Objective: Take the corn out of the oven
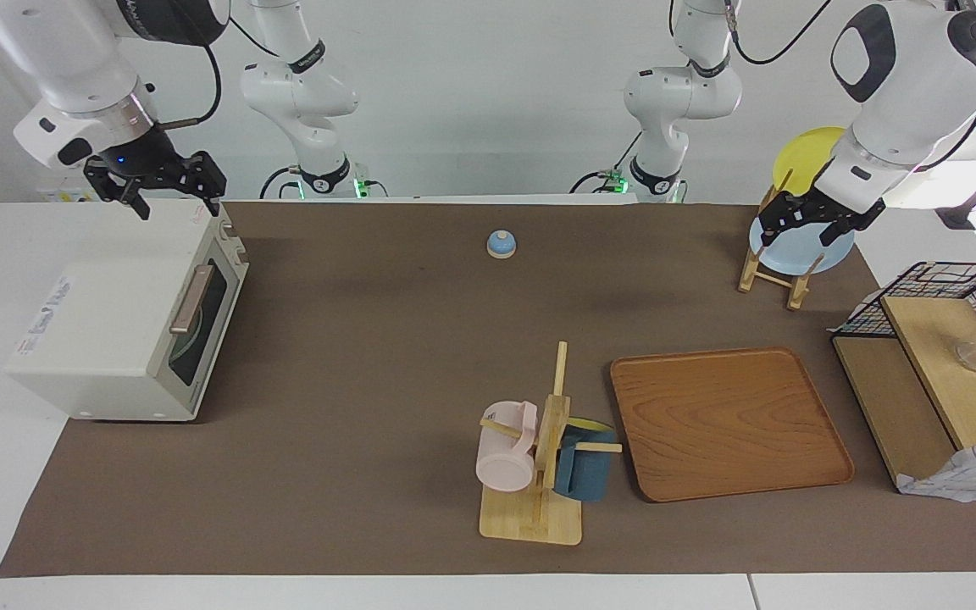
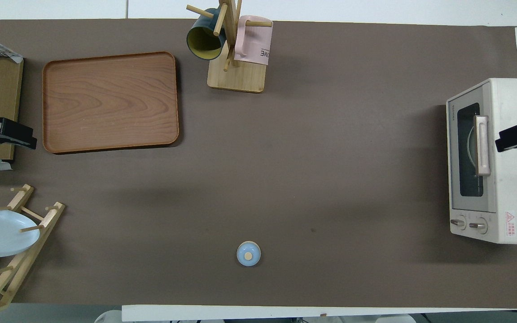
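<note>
Currently I see the oven (image 1: 128, 326) shut at the right arm's table edge, right gripper (image 1: 168, 196) over it, jaws spread. Left gripper (image 1: 818, 227) hangs beside the plate rack (image 1: 772, 271), jaws spread.

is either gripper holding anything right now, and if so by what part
Nothing is held. The right gripper hangs empty over the cream-white toaster oven; the left gripper hangs empty beside the wooden plate rack.

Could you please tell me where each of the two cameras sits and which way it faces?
Facing view: high across the table, looking at the robots; both arms show, cut off at the top, the right gripper over the oven, the left gripper beside the plate rack.
Overhead view: high above the robots' end, looking steeply down; only gripper tips show.
Shared, half a turn apart: oven, wooden tray, mug tree, blue bell.
</note>
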Controlling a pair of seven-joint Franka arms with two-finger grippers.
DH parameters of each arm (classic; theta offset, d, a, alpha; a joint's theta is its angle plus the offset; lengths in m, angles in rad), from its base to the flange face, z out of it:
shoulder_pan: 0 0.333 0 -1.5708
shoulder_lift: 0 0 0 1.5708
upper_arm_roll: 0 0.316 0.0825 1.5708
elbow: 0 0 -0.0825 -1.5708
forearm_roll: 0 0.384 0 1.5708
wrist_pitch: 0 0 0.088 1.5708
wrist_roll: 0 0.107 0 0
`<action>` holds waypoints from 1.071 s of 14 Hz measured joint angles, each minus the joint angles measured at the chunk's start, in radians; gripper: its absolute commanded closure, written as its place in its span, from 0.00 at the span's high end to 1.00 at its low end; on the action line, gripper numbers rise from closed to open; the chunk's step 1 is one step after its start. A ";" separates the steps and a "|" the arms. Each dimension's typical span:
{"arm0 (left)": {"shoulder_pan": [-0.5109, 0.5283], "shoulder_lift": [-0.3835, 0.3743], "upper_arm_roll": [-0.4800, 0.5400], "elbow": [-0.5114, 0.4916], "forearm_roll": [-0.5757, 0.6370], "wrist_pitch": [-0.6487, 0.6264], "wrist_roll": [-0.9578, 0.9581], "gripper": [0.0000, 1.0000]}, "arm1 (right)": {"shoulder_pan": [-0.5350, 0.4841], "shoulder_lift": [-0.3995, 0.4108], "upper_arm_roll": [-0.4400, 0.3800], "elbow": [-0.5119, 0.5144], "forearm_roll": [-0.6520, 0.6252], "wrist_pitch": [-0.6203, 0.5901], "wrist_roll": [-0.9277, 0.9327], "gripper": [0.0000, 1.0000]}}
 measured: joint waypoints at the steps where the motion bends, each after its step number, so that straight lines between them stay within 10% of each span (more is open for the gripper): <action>1: 0.000 -0.001 -0.001 0.002 0.000 0.006 0.001 1.00 | -0.001 0.000 0.000 0.000 0.000 0.000 0.000 1.00; 6: 0.002 -0.017 -0.005 0.017 0.000 0.018 0.002 1.00 | -0.001 0.000 0.001 -0.006 0.000 0.000 0.000 0.93; 10: 0.009 -0.017 0.000 0.016 0.000 0.019 0.002 1.00 | 0.001 0.000 0.008 -0.018 0.000 0.034 -0.047 0.00; 15: 0.009 -0.017 0.000 0.016 0.000 0.019 0.002 1.00 | -0.001 0.002 0.007 -0.100 -0.016 0.154 -0.060 0.00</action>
